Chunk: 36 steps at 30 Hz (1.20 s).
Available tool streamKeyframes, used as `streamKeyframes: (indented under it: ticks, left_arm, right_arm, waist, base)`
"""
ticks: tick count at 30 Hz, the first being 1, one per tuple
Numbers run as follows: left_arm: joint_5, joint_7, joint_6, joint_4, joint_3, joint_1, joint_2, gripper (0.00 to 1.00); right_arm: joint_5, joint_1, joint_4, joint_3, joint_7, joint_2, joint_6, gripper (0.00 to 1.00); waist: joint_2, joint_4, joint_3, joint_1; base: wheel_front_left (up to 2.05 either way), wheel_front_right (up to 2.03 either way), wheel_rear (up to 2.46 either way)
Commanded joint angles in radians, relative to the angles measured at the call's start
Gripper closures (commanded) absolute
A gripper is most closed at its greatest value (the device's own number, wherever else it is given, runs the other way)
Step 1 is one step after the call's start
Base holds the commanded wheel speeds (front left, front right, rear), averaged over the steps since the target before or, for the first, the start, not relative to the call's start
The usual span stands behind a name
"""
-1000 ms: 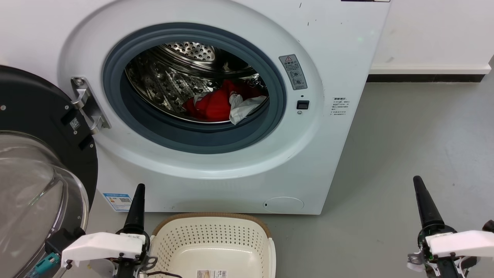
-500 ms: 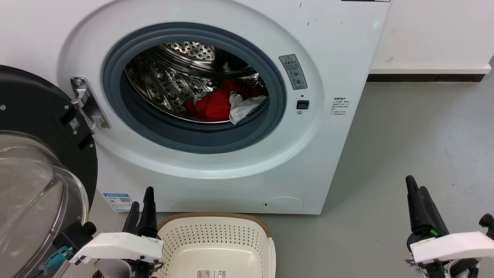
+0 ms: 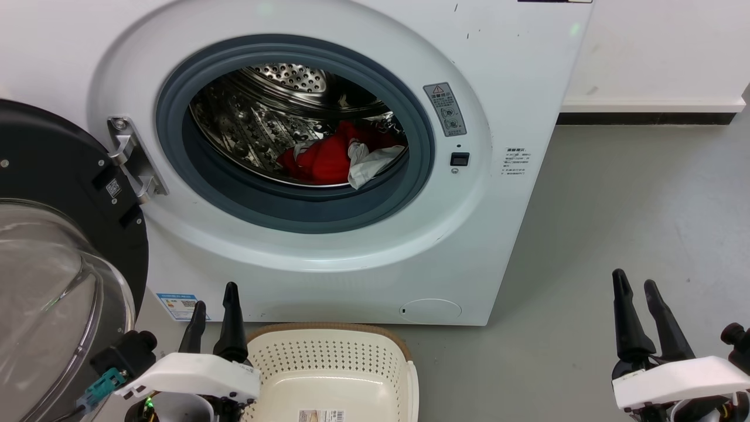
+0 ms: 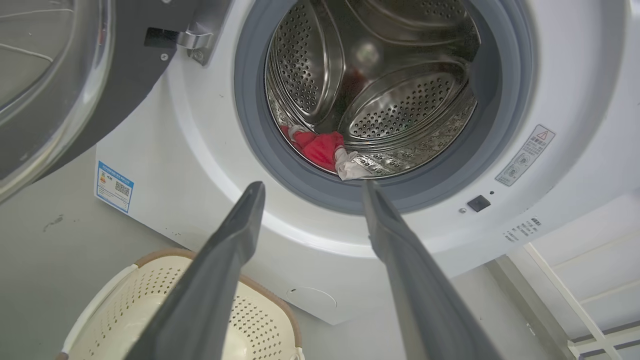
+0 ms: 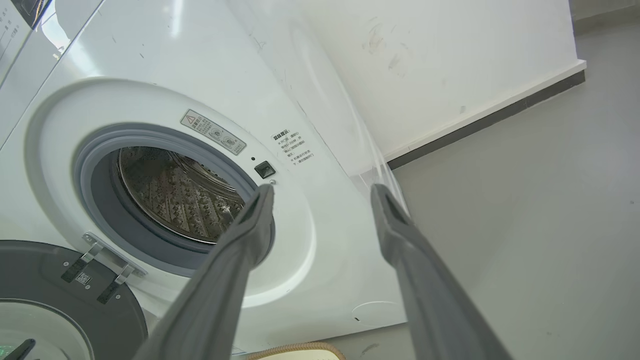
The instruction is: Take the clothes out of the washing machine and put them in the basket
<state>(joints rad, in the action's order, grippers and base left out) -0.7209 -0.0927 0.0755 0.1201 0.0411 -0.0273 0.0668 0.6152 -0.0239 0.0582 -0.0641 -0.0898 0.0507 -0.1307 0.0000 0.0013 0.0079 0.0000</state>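
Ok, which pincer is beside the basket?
The left pincer, close beside the basket; the right pincer hangs over bare floor, well away.

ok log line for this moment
stage: pre-reach | left hand: open, empty | right hand: open, empty | clothes: inside washing machine | door: open | basket: nothing seen inside

The soft fabric bundle (image 3: 322, 161) was red with white panels; the rectangular plastic basket (image 3: 328, 354) was cream, hole-patterned, brown-rimmed; the front-loading washing machine (image 3: 515, 70) was white.
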Motion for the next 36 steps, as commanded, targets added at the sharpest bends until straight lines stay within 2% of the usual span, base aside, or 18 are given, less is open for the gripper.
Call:
streamKeyframes:
  ticks: [1, 10, 36]
  left_arm:
    - [0.036, -0.012, 0.006, -0.021, 0.008, -0.001, 0.01, 0.0]
    - [0.137, -0.038, 0.021, -0.037, 0.024, 0.011, 0.012, 0.0]
    - [0.391, -0.101, 0.027, -0.049, 0.035, 0.039, 0.0, 0.0]
  right_arm:
    - [-0.044, -0.001, -0.024, -0.001, -0.014, 0.0, 0.0, 0.0]
    - [-0.166, -0.014, -0.049, 0.007, -0.039, 0.0, 0.0, 0.0]
    - [-0.433, -0.056, -0.096, 0.026, -0.103, 0.0, 0.0, 0.0]
  waist:
    - [0.0, 0.0, 0.0, 0.0]
    - [0.0, 0.001, 0.0, 0.0]
    - [0.0, 0.005, 0.001, 0.0]
  base:
    - [0.0, 0.0, 0.0]
    - [0.0, 0.0, 0.0]
    - [0.0, 0.0, 0.0]
